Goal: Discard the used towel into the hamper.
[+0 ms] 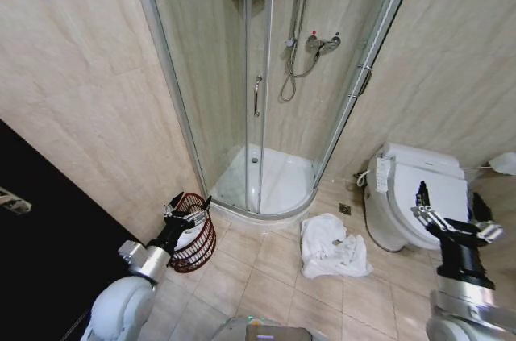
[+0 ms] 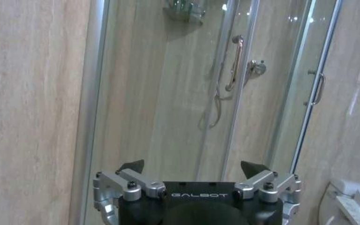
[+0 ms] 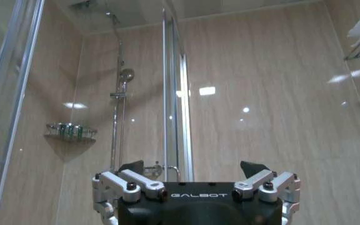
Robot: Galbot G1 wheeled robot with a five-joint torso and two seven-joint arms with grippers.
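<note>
A crumpled white towel (image 1: 332,247) lies on the tiled floor between the shower tray and the toilet. The hamper (image 1: 196,236), a small round reddish-brown wire basket, stands on the floor at the left, against the wall by the shower's edge. My left gripper (image 1: 187,209) is held up just in front of the hamper's rim, open and holding nothing; it shows open in the left wrist view (image 2: 194,168). My right gripper (image 1: 421,200) is raised at the right, in front of the toilet, open and holding nothing, as the right wrist view (image 3: 194,168) confirms. Neither touches the towel.
A curved glass shower cabin (image 1: 258,83) fills the corner ahead. A white toilet (image 1: 415,192) with closed lid stands at the right, close to the towel. A dark panel (image 1: 40,236) lines the left side. Bare floor tiles (image 1: 266,284) lie between me and the towel.
</note>
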